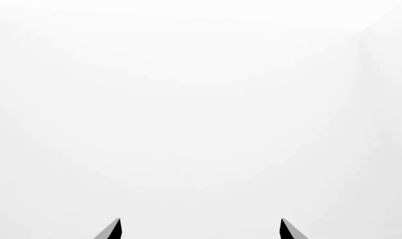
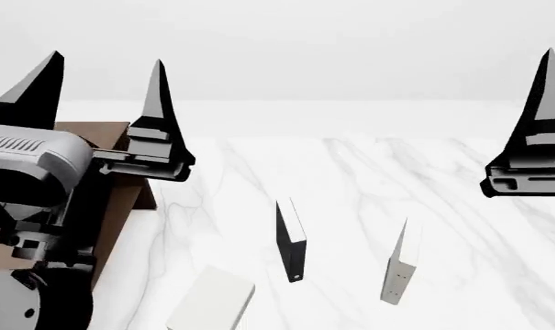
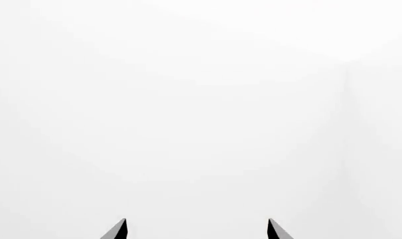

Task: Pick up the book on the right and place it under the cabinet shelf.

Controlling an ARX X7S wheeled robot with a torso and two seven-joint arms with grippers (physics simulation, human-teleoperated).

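The book point(image 2: 213, 302), plain and off-white, lies flat on the marble table point(image 2: 369, 172) at the near edge of the head view. The dark brown cabinet shelf point(image 2: 121, 206) stands at the table's left, mostly hidden behind my left arm. My left gripper point(image 2: 107, 62) is raised high above the cabinet, open and empty. In its own wrist view, the left gripper point(image 1: 200, 225) faces only blank white. My right gripper point(image 3: 195, 225) is also open and empty, facing blank white. One of its fingers point(image 2: 545, 103) shows raised at the head view's right edge, far from the book.
A black book point(image 2: 292, 240) stands upright in the middle of the table. A grey book with small dots on its spine point(image 2: 401, 265) stands upright to its right. White wall lies beyond the table's far edge.
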